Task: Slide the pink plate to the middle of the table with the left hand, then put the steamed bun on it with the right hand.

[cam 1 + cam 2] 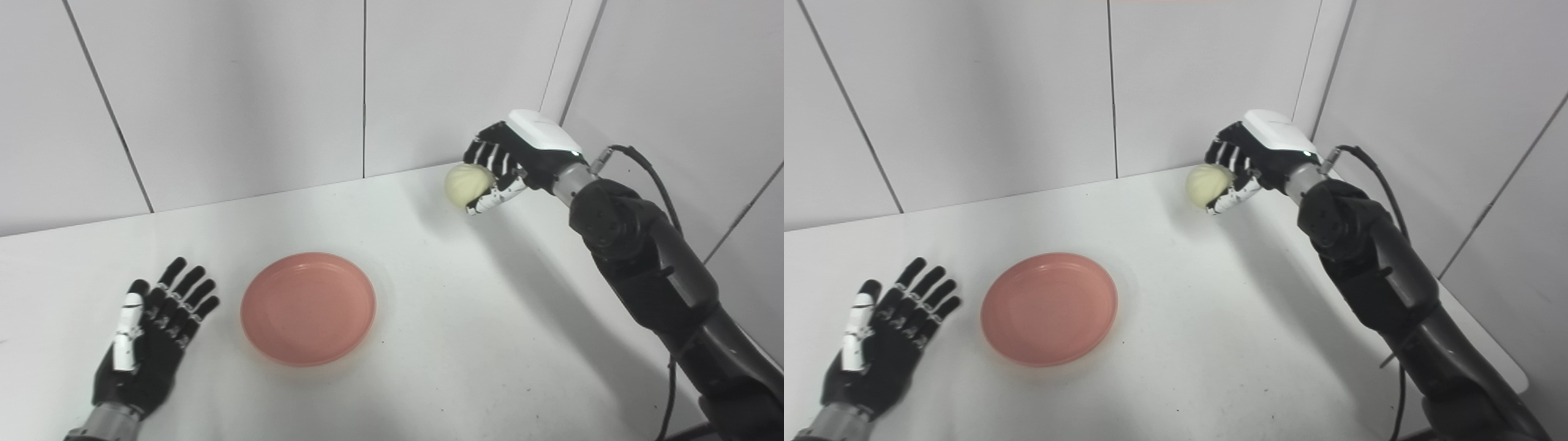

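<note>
Legible text, labels, brands, numbers, signs: none found in either view.
</note>
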`<control>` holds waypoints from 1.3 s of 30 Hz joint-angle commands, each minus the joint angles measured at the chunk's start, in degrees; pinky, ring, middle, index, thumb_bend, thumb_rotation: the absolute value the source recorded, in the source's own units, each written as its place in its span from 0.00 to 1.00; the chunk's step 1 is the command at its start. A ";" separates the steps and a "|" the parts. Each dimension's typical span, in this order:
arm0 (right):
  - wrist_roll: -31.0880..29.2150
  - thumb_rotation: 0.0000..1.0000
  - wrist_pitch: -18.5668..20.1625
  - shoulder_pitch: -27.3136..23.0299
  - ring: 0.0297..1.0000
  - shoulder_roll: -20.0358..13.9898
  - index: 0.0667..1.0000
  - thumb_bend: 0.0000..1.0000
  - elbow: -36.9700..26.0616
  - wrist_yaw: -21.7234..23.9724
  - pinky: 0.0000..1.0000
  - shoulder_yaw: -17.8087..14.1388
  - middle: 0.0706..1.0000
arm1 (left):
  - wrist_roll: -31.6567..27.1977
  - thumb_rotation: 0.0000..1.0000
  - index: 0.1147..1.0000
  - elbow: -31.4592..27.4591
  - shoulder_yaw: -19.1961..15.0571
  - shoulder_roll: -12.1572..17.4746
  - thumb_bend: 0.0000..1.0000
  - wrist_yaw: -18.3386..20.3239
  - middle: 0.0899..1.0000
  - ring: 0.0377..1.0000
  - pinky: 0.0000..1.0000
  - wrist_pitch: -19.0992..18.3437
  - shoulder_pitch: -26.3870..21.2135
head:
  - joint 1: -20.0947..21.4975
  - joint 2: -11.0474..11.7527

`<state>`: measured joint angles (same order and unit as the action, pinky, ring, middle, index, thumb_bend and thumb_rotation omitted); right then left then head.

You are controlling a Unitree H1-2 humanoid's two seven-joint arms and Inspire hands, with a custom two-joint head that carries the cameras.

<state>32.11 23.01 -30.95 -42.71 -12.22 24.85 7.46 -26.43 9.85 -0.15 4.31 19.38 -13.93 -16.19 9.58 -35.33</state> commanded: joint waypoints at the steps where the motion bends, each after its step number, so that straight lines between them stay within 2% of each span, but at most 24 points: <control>1: 0.73 0.12 -2.00 -4.29 0.42 0.95 0.45 0.51 -0.71 0.32 0.39 1.16 0.46 | 2.65 0.99 0.94 0.40 1.38 -1.01 0.52 -3.35 0.94 0.93 0.94 -5.69 2.09 | -1.96 -0.27; 2: 0.25 0.12 -3.03 -5.00 0.42 1.47 0.45 0.51 -0.02 0.50 0.39 1.75 0.46 | 3.13 1.00 0.95 -0.16 1.64 -1.58 0.51 -4.04 0.94 0.93 0.94 -6.19 2.11 | -3.72 -0.54; 5: -1.02 0.12 -6.18 -6.91 0.42 3.04 0.45 0.51 1.96 1.17 0.38 3.41 0.45 | 4.10 1.00 0.95 -1.15 2.23 -2.86 0.50 -5.58 0.94 0.94 0.96 -7.36 2.01 | -5.61 -0.79; 11: -0.48 0.12 -4.94 -10.69 0.40 7.46 0.45 0.50 1.10 4.98 0.36 7.25 0.44 | 5.99 1.00 0.96 -0.94 3.62 -4.65 0.48 -7.26 0.94 0.95 0.98 -7.84 1.16 | -10.28 -1.45; 17: 0.01 0.12 -4.76 -12.16 0.40 10.27 0.45 0.51 -0.68 8.04 0.35 9.51 0.44 | 6.77 1.00 0.97 -0.03 4.05 -6.14 0.47 -7.97 0.94 0.95 0.99 -8.08 0.29 | -13.53 -1.97; 23: 0.34 0.12 -3.35 -13.10 0.42 13.63 0.45 0.50 -1.13 10.63 0.36 11.53 0.46 | 7.26 1.00 0.96 0.56 4.01 -7.19 0.47 -8.90 0.93 0.94 0.99 -8.15 -0.24 | -14.82 -2.49; 27: -0.04 0.12 -4.67 -12.90 0.44 16.18 0.45 0.50 0.17 10.86 0.38 12.46 0.47 | 7.37 1.00 0.96 0.29 4.22 -7.58 0.47 -9.25 0.94 0.94 0.99 -8.50 -0.38 | -14.93 -2.83; 34: 2.05 0.12 -4.78 -11.56 0.47 17.87 0.45 0.51 1.74 10.85 0.41 14.68 0.51 | 8.01 1.00 0.96 -0.38 4.49 -7.71 0.48 -9.56 0.94 0.94 0.98 -9.41 -0.47 | -14.61 -3.48; 39: 1.88 0.12 -6.18 -10.77 0.45 19.12 0.45 0.51 4.25 10.32 0.38 16.03 0.49 | 7.93 1.00 0.96 -0.92 4.35 -7.70 0.48 -9.38 0.94 0.94 0.99 -9.78 -0.44 | -14.41 -3.74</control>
<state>33.74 19.10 -39.86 -23.80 -7.51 36.25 23.67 -19.70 7.63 3.93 -3.22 11.37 -19.19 -18.25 -4.75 -39.11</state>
